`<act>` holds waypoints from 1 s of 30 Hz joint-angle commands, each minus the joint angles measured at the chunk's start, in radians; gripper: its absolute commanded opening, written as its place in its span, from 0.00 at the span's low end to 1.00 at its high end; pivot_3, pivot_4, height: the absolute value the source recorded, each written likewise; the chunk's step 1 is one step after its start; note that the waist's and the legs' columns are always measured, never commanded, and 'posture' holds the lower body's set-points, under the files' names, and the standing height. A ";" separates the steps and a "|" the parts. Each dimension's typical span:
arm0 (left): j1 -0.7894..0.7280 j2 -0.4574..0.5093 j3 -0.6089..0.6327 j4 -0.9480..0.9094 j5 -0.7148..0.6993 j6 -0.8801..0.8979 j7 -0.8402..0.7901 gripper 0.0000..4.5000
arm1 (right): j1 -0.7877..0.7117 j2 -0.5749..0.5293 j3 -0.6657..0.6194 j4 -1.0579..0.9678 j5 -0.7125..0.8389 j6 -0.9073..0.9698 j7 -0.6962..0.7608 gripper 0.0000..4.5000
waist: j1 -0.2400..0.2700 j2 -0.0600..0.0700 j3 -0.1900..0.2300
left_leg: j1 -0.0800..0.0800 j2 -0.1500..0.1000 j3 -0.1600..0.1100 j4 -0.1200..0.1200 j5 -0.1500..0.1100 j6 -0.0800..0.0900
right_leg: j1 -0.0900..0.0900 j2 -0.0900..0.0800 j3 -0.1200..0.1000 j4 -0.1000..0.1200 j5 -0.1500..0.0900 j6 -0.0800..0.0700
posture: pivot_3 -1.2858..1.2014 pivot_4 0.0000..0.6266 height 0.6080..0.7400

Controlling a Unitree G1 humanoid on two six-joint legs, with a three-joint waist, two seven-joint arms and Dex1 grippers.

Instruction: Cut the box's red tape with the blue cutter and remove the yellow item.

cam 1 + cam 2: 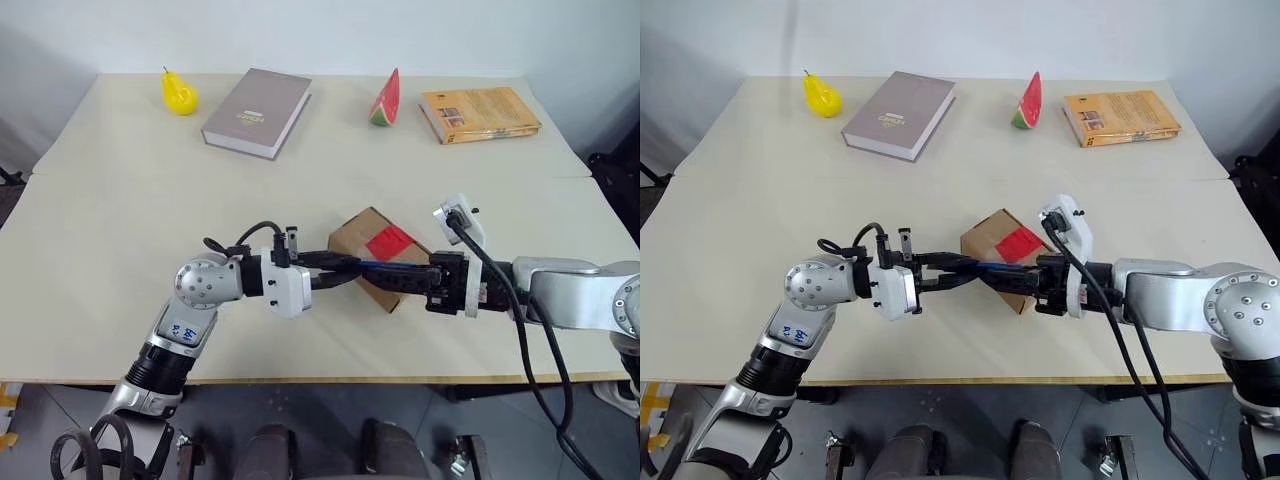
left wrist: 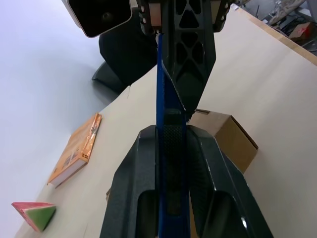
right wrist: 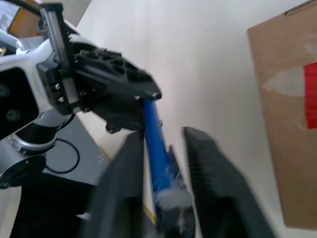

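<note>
Blue cutter (image 1: 385,266) spans level between the two pincers in the left eye view, across the middle of the box (image 1: 372,262). Left pincer (image 1: 345,268) is clamped on one end of it; right pincer (image 1: 400,277) meets the other end. Box sits on the tabletop (image 1: 120,240) near the front edge, sealed, with the red tape (image 1: 390,241) on top. Pear (image 1: 179,92), grey book (image 1: 258,111), watermelon slice (image 1: 384,100) and orange book (image 1: 479,113) line the far side, well apart from the box.

Right eye view gives the same layout.

Left wrist view shows what the head views cannot: the cutter pinched flat between the left fingers (image 2: 133,193), running straight into the right pincer beyond, with the box just beside.

Right wrist view shows the cutter lying against one right finger (image 3: 124,193), a gap remaining to the other; grip there cannot be confirmed. Box and tape appear alongside.
</note>
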State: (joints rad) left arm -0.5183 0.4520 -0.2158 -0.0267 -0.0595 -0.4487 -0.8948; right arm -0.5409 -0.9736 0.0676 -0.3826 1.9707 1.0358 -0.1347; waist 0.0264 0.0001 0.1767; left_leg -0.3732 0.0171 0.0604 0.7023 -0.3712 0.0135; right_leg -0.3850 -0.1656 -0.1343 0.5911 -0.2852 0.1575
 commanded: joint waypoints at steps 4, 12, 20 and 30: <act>0.004 0.006 -0.009 -0.033 -0.010 -0.015 -0.005 0.10 | 0.002 0.012 -0.081 0.013 0.001 -0.013 0.046 0.03 | 0.000 0.000 0.000 | 0.000 0.000 0.000 0.000 0.000 0.000 | 0.000 0.000 0.000 0.000 0.000 0.000 | 0.52 0.24 1.00; 0.022 0.003 -0.012 -0.048 -0.058 0.025 -0.017 0.26 | 0.023 0.055 -0.132 0.026 0.001 -0.006 0.092 0.03 | 0.000 0.000 0.000 | 0.000 0.000 0.000 0.000 0.000 0.000 | 0.000 0.000 0.000 0.000 0.000 0.000 | 0.52 0.24 1.00; 0.093 0.089 0.145 -0.164 -0.395 0.572 0.003 0.72 | 0.060 -0.107 -0.226 0.022 0.001 0.066 0.197 0.03 | -0.001 0.000 0.000 | -0.001 0.000 0.000 -0.001 0.000 0.000 | -0.002 0.000 0.001 0.000 0.000 0.000 | 0.52 0.24 1.00; -0.035 0.059 0.182 0.014 -0.491 0.930 0.040 0.46 | 0.078 -0.382 -0.367 -0.001 -0.332 0.118 0.379 0.03 | 0.003 -0.001 0.000 | -0.002 0.000 0.001 -0.001 0.000 0.000 | -0.003 0.000 0.002 0.000 0.000 0.000 | 0.52 0.24 1.00</act>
State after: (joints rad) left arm -0.5086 0.5456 0.0045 -0.0106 -0.5637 0.4634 -0.8625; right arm -0.4467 -1.3517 -0.2827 -0.3569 1.7069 1.1772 0.2081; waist 0.0291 -0.0009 0.1772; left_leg -0.3755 0.0167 0.0619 0.7018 -0.3712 0.0135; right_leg -0.3877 -0.1655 -0.1327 0.5907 -0.2851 0.1576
